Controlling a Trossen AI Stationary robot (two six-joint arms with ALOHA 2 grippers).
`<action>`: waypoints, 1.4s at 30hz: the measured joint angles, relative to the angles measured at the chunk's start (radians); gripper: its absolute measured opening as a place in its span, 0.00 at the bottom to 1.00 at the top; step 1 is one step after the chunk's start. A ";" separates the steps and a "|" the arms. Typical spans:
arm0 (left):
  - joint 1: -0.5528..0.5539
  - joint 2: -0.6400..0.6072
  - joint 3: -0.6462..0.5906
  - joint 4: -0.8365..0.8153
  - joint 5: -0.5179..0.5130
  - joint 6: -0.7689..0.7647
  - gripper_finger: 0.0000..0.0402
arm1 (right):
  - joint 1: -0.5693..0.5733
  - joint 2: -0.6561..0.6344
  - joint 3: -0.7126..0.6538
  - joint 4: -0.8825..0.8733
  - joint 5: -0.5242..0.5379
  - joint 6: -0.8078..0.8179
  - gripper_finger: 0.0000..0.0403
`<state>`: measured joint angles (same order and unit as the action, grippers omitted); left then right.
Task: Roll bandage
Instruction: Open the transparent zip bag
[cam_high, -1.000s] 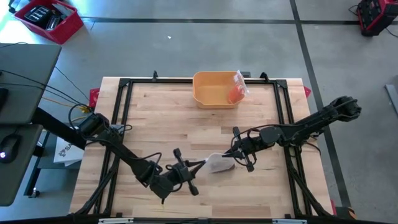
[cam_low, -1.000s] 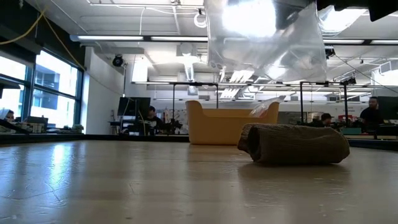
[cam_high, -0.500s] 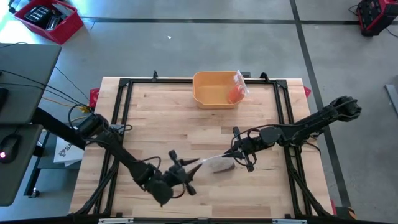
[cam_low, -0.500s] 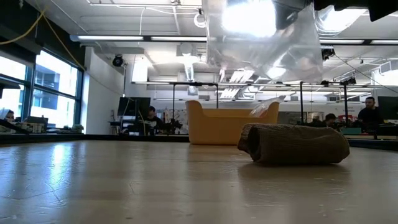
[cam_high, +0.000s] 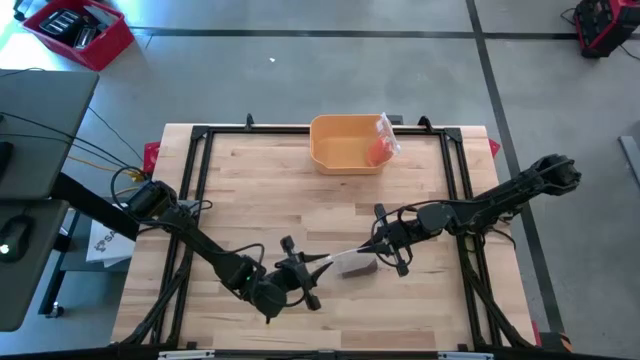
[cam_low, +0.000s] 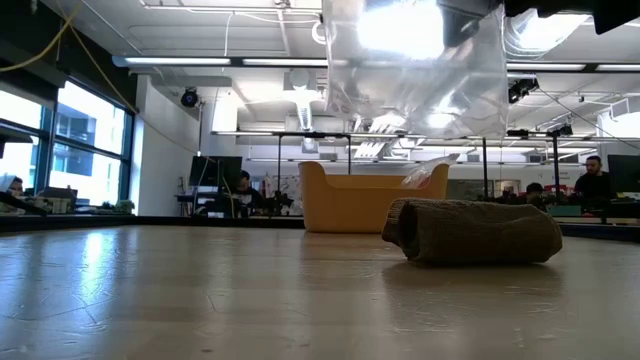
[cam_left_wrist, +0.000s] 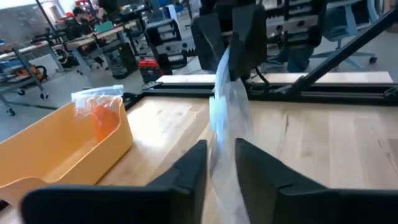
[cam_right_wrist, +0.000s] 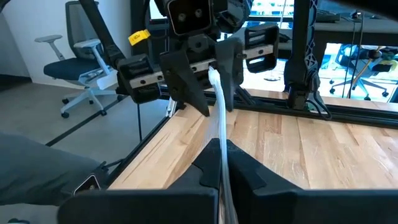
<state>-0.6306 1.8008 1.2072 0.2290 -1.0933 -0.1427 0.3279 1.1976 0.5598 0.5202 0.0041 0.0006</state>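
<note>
Rolled tan cloth bandage (cam_low: 473, 231) lies on its side on the light wooden table (cam_high: 250, 190), toward the near edge and a little right of the middle, under a clear plastic bag (cam_high: 343, 258) that the right arm holds above it. In the low view the bag (cam_low: 415, 65) hangs over the roll without touching it.

From the table's right edge comes the right gripper (cam_high: 377, 243), its fingers pressed together on the bag's right end; its wrist view shows the thin film (cam_right_wrist: 221, 134) running straight out from between its closed fingers (cam_right_wrist: 208, 168).

Near the front edge, left of the roll, sits the left gripper (cam_high: 308, 266); its fingers (cam_left_wrist: 186, 171) stand slightly apart with the bag's other end (cam_left_wrist: 229, 106) passing between them, and they do not press it.

At the middle of the far edge sits a yellow plastic bin (cam_high: 343, 142) with a small clear packet of something orange (cam_high: 380, 143) leaning in its right end.
</note>
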 joint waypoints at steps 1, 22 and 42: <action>-0.002 0.000 0.000 0.012 -0.007 0.010 0.16 | 0.000 0.000 0.000 0.000 0.000 0.000 0.00; -0.015 0.000 0.086 -0.050 -0.011 0.052 0.00 | 0.016 -0.003 0.217 -0.473 0.111 -0.106 0.16; 0.040 0.072 0.173 -0.209 0.120 -0.040 0.00 | 0.137 0.314 0.631 -0.771 0.252 -0.190 0.28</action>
<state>-0.5907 1.8732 1.3800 0.0204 -0.9730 -0.1825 0.4648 1.5112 1.1912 -0.2512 0.2562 -0.1890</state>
